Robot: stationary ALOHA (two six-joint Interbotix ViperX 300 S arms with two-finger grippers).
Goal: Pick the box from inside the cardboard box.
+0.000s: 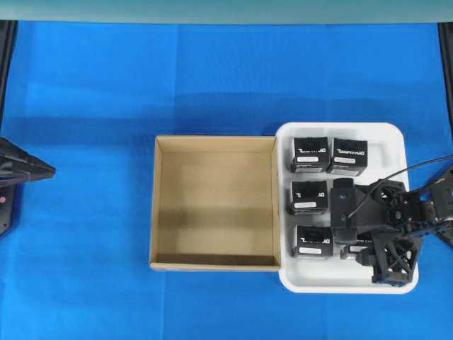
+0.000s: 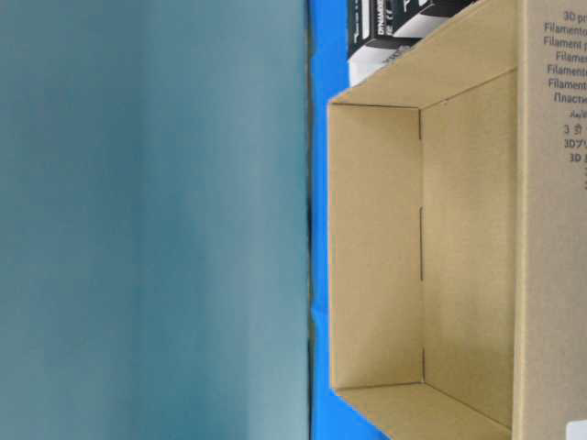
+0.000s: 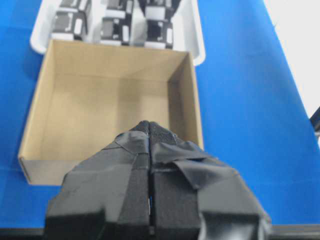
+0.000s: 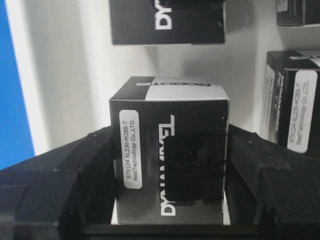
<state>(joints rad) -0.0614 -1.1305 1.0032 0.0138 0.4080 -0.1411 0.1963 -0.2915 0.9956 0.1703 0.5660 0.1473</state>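
The brown cardboard box (image 1: 216, 205) sits mid-table with nothing showing inside; its bare interior also fills the table-level view (image 2: 376, 247) and lies just ahead in the left wrist view (image 3: 110, 110). My right gripper (image 1: 354, 249) hangs low over the white tray, its fingers pressed on both sides of a black box (image 4: 170, 150) with white lettering and a white label. From overhead that box (image 1: 352, 251) is mostly hidden under the gripper. My left gripper (image 1: 42, 170) rests at the far left edge, its taped fingertips (image 3: 142, 131) together and holding nothing.
The white tray (image 1: 396, 142) stands right of the cardboard box and touches it, holding several more identical black boxes (image 1: 309, 154). Blue cloth covers the table. One black box (image 4: 167, 22) lies just ahead of the right gripper, another (image 4: 292, 105) to its right.
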